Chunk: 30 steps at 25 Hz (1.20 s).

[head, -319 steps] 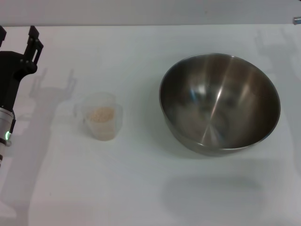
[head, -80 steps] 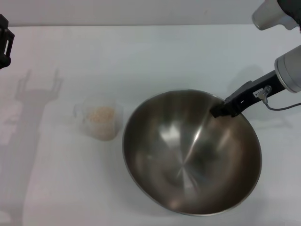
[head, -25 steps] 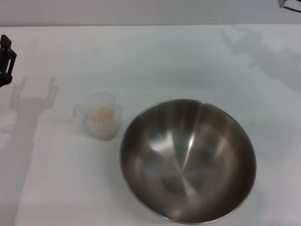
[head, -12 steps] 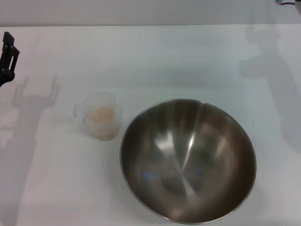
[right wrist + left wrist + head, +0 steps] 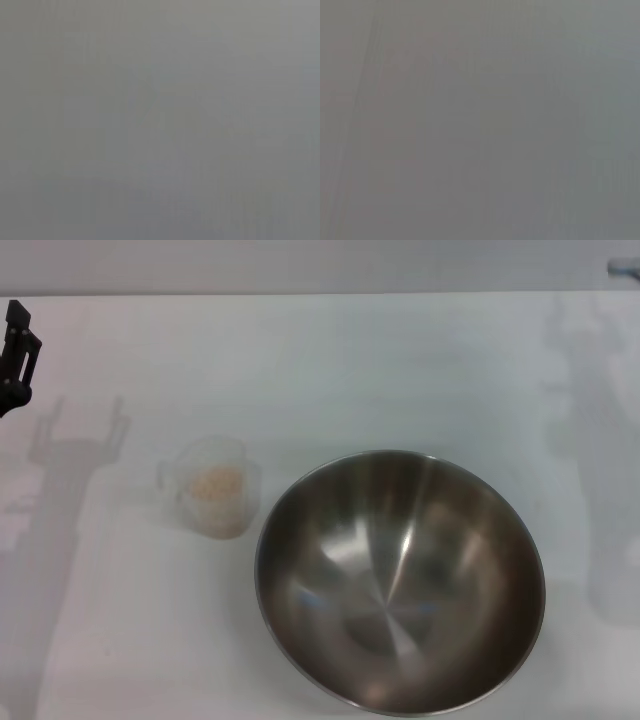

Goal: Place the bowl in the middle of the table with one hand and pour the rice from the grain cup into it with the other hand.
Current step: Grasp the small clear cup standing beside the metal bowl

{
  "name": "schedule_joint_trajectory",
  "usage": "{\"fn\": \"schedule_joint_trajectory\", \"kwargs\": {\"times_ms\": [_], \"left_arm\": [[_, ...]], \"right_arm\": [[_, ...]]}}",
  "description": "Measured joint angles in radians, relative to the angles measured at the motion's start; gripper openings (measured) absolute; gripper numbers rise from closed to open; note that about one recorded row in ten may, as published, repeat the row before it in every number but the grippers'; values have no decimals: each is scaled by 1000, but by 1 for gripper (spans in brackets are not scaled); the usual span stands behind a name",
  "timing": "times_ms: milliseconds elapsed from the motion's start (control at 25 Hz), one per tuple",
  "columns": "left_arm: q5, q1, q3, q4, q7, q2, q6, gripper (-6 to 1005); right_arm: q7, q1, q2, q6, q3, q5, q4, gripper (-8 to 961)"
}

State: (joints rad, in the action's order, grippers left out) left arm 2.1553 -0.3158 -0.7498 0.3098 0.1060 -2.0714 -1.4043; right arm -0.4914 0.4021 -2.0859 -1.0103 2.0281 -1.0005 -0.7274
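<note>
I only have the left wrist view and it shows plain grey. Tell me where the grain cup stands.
Observer: The grain cup stands upright on the table, close beside the bowl, on its left.
Operator: Report the contents of both.
Observer: The rice is in the cup; the bowl holds nothing.
Operator: Give me the left gripper.
Observer: The left gripper is at the head view's far left edge, well away from the cup.

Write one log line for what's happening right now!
bowl set down, empty | grain cup holds rice, beside bowl | left gripper at table edge | right arm barely in view
</note>
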Motion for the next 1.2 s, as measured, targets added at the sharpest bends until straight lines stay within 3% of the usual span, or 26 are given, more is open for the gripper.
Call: {"fn": "schedule_joint_trajectory", "kwargs": {"times_ms": [40, 80, 120, 160, 360, 800, 960, 1040, 1080, 1200], "left_arm": [[0, 2, 2, 0, 0, 0, -1, 742], [1, 8, 15, 0, 0, 0, -1, 742], [1, 8, 15, 0, 0, 0, -1, 742], [1, 8, 15, 0, 0, 0, -1, 742], [5, 46, 118, -7, 0, 1, -20, 742], [5, 113, 208, -32, 0, -3, -50, 742], [5, 147, 315, -31, 0, -2, -46, 742], [5, 147, 315, -31, 0, -2, -46, 742], [5, 154, 371, -34, -2, -2, -35, 743], [5, 156, 381, -32, -4, -3, -26, 743]], "right_arm": [[83, -3, 0, -35, 10, 37, 48, 427], [295, -5, -1, -138, 28, 111, 168, 427], [295, -5, -1, -138, 28, 111, 168, 428], [478, -5, -1, -233, 37, 168, 282, 428], [748, 5, 2, -381, 32, 248, 500, 428], [785, 5, 8, -433, 22, 252, 595, 429], [787, 23, 14, -401, 15, 250, 609, 429], [787, 26, 15, -394, 11, 250, 610, 429], [788, 31, 17, -384, 9, 250, 612, 429], [788, 34, 18, -381, 8, 250, 613, 429]]}}
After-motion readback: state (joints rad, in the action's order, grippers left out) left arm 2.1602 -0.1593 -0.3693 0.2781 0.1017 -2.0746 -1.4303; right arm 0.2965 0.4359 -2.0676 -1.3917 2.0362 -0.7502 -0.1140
